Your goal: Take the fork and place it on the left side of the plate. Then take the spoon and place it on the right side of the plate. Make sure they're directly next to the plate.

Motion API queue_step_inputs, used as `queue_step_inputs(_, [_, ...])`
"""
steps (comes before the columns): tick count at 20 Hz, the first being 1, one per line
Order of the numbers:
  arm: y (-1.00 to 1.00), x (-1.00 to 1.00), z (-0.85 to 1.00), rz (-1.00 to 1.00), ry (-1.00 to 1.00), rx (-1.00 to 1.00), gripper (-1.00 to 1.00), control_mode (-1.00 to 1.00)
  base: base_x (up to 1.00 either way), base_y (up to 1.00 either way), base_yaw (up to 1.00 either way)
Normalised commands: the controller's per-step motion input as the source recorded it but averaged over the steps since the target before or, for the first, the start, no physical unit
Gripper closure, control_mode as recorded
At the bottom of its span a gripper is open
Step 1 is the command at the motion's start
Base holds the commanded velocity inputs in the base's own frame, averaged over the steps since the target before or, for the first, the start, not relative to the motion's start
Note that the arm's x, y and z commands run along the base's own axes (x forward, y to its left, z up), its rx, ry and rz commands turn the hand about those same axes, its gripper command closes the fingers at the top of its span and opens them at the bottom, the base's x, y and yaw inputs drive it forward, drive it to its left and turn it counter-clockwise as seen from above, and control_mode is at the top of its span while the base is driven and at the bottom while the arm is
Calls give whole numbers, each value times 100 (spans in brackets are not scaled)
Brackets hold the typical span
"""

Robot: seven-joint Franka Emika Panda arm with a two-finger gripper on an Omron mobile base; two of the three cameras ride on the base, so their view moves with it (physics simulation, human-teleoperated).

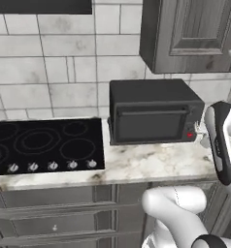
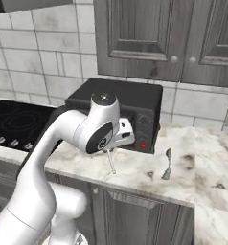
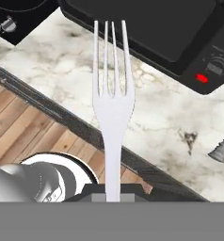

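My gripper (image 2: 109,149) is shut on the handle of the fork (image 2: 111,163), a slim silver fork that hangs tines-down above the marble counter (image 2: 135,167), in front of the black oven. In the hand view the fork (image 3: 112,108) runs straight up from the gripper (image 3: 113,192), its tines pointing toward the oven. The spoon (image 2: 167,165) lies on the counter to the right of the fork, handle toward the wall; it shows at the right edge of the hand view as the spoon (image 3: 222,149). The plate is out of view.
A black toaster oven (image 2: 128,112) stands against the tiled wall, just behind the gripper. A black cooktop (image 1: 40,143) with knobs lies to its left. Grey wall cabinets (image 2: 159,38) hang above. The counter's front edge (image 1: 103,181) drops to drawers and a wooden floor.
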Motion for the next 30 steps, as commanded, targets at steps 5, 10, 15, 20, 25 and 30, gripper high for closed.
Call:
queue_step_inputs(5, [0,0,0,0,0,0,100,100,-56,61,34])
queue_step_inputs(10, [0,0,0,0,0,0,100,100,-53,50,38])
queue_step_inputs(15, [0,0,0,0,0,0,100,100,-52,57,41])
queue_step_inputs(20, [0,0,0,0,0,0,100,100,-59,67,40])
queue_step_inputs(25, [0,0,0,0,0,0,100,100,-77,62,36])
queue_step_inputs(30, [0,0,0,0,0,0,100,100,-87,66,31])
